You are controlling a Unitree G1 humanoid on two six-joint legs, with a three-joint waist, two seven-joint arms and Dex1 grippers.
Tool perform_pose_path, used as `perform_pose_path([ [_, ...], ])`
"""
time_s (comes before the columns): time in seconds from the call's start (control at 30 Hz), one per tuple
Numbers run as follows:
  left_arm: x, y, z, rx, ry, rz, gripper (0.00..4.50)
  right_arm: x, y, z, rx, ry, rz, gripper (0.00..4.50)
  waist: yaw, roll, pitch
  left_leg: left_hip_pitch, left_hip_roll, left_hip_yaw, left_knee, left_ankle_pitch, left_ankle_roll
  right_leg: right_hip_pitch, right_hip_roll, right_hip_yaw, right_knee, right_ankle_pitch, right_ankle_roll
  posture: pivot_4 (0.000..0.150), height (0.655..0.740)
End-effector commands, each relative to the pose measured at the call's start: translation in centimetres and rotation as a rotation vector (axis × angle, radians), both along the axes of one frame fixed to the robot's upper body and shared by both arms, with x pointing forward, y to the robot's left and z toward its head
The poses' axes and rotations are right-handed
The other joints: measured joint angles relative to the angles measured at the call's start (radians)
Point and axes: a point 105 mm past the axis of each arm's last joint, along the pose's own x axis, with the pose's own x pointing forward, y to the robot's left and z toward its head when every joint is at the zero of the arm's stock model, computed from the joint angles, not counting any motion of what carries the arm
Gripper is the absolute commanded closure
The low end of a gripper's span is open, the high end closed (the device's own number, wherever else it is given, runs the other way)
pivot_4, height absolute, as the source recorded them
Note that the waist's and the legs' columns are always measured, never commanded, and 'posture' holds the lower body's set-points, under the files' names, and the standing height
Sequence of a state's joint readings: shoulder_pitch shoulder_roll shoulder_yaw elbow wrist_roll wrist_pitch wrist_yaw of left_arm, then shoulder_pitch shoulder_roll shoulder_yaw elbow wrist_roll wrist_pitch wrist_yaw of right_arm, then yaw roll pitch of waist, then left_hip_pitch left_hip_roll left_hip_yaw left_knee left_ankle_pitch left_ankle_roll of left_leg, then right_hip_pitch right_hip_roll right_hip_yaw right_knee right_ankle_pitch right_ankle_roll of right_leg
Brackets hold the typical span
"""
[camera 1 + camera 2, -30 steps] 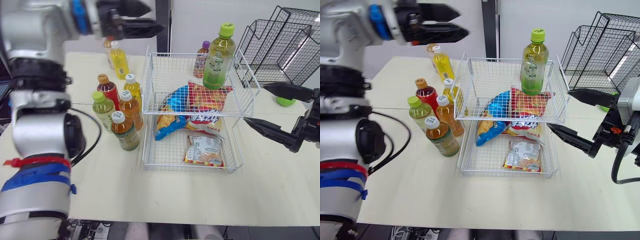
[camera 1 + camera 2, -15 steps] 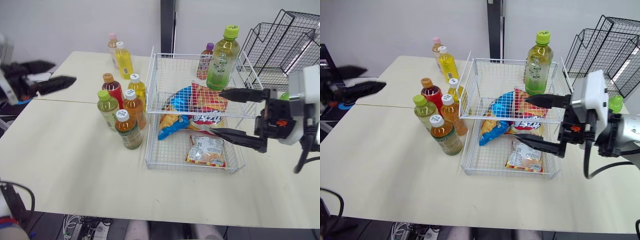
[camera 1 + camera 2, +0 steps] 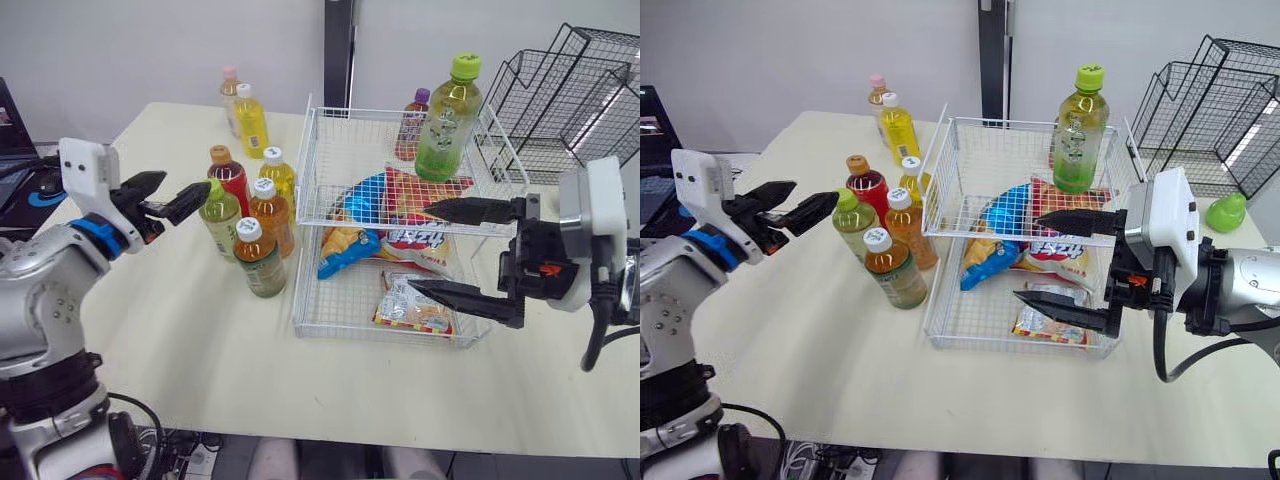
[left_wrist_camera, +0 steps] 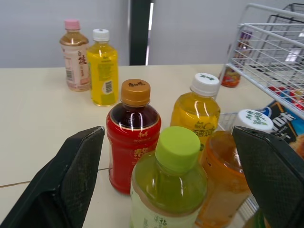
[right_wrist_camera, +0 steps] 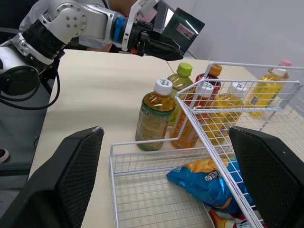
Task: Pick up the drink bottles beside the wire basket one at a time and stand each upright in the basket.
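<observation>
Left claw is parted and empty, just left of the green-capped bottle; right claw is spread wide, empty, at the wire basket's right side

White wire basket, glossy bottles

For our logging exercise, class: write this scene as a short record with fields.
Basket: white wire, on the table, holding snack bags
Tall bottle: upright in the basket's far right corner
Cluster: five upright bottles on the basket's left
Far pair: two bottles further back, upright
Left tool: open, by the cluster's green bottle, touching nothing
Right tool: open, at the basket's right side, holding nothing
Task state: cluster not yet in the basket
</observation>
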State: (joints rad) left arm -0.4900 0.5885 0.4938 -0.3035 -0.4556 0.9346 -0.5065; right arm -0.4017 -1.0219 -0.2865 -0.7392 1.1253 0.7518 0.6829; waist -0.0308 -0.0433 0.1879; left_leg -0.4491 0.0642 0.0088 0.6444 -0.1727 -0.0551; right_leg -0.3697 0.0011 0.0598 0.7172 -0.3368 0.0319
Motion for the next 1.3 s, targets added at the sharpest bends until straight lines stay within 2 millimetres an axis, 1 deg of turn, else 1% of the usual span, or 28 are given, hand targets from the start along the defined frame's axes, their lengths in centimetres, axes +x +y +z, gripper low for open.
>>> perform_pose_path([
  [0.03,0.3,-0.7,1.5,0.028,-0.054,0.077,0.05,-0.2,-0.2,0.8,0.000,-0.035,0.002,0.00,0.000,0.000,0.000,0.000,0.000,0.000,0.000,0.000,0.000,0.000,0.000,0.000,0.000,0.000,0.000,0.150,0.7347],
  [0.2,1.3,-1.4,1.1,0.056,-0.031,0.118,0.05,-0.2,-0.2,0.8,-0.002,-0.037,0.008,0.00,0.001,0.000,0.000,0.000,-0.001,0.000,0.000,0.000,0.000,0.000,0.000,0.001,0.000,0.000,0.000,0.150,0.7347],
  [0.37,2.0,-2.1,0.9,0.081,-0.033,0.104,0.05,-0.3,-0.2,0.9,-0.001,-0.038,0.008,0.00,0.001,0.000,0.000,0.000,-0.001,0.001,0.000,0.000,0.000,0.000,0.000,0.000,0.000,0.000,0.000,0.150,0.7347],
  [0.53,2.2,-2.1,0.7,0.110,-0.038,0.112,0.05,-0.3,-0.2,0.9,-0.002,-0.038,0.003,0.00,0.001,0.000,0.000,0.000,-0.001,0.001,0.000,0.000,0.000,0.000,0.000,0.000,-0.001,0.000,0.000,0.150,0.7347],
  [0.63,2.4,-2.1,0.2,0.109,-0.024,0.113,0.57,-0.3,-0.2,0.9,-0.002,-0.039,0.003,0.00,0.001,0.000,0.000,0.000,-0.001,0.002,-0.001,0.000,0.000,0.000,0.000,0.000,-0.001,0.000,0.000,0.150,0.7347],
  [0.73,2.6,-2.2,-0.3,0.107,-0.012,0.113,1.40,-0.3,-0.2,1.0,-0.001,-0.039,0.003,0.00,0.001,0.000,0.000,0.000,-0.001,0.002,-0.001,0.000,0.000,0.000,0.000,0.000,-0.001,0.000,0.000,0.150,0.7347],
  [0.9,3.1,-2.1,-1.1,0.084,0.023,0.112,2.94,-0.3,-0.2,1.0,0.002,-0.042,0.003,0.00,0.001,0.000,0.000,0.000,-0.001,0.002,-0.001,0.000,0.000,0.000,0.000,0.000,-0.001,0.000,0.000,0.150,0.7347],
  [0.93,3.1,-2.1,-1.1,0.079,0.024,0.115,3.13,-0.3,-0.2,1.0,0.003,-0.043,0.003,0.00,0.001,0.000,0.000,0.000,-0.001,0.002,-0.001,0.000,0.000,0.000,0.000,0.000,-0.001,0.000,0.000,0.150,0.7347],
  [1.17,2.8,-1.7,-1.0,0.071,0.021,0.120,3.13,-0.2,-0.2,1.1,0.008,-0.047,-0.002,0.00,0.001,0.000,0.000,0.000,-0.001,0.002,-0.001,0.000,0.000,0.000,0.000,0.000,-0.001,0.000,0.000,0.150,0.7347],
  [1.3,2.6,-1.4,-0.3,0.071,-0.003,0.120,3.13,-0.1,-0.3,1.1,0.009,-0.050,-0.002,0.00,0.001,0.000,0.000,0.000,-0.001,0.002,-0.001,0.000,0.000,0.000,0.000,0.000,-0.001,0.000,0.000,0.150,0.7347],
])
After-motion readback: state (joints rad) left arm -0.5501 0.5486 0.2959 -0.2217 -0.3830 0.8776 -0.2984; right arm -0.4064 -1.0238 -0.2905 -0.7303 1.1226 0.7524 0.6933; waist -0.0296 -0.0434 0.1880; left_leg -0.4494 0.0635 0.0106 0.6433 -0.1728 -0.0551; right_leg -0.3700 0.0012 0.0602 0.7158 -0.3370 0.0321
